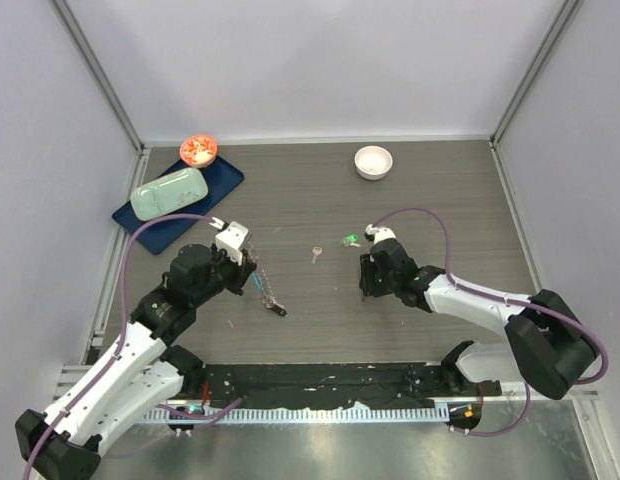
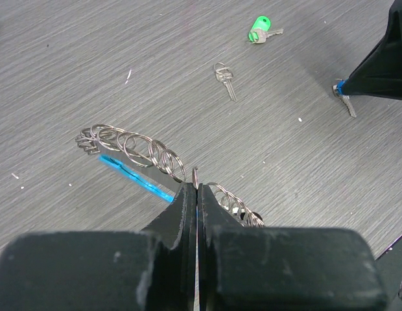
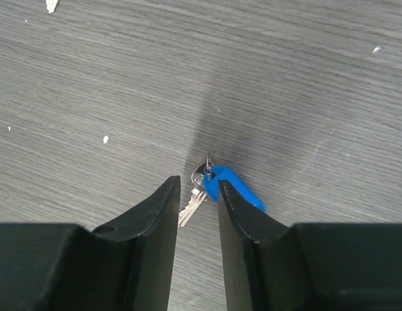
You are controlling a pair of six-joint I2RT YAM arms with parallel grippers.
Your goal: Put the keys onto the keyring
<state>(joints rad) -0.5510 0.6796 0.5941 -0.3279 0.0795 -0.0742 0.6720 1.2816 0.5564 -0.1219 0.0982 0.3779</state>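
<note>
Left wrist: keyring (image 2: 133,150) diagonal, toward lower-right

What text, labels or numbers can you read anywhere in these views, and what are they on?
No text can be read in any view.
Red round object: pale marks on top, too small to read.
Silver key: no legible stamp.
Green-headed key: no label visible on the head.
Blue-headed key: no label visible on the head.
</note>
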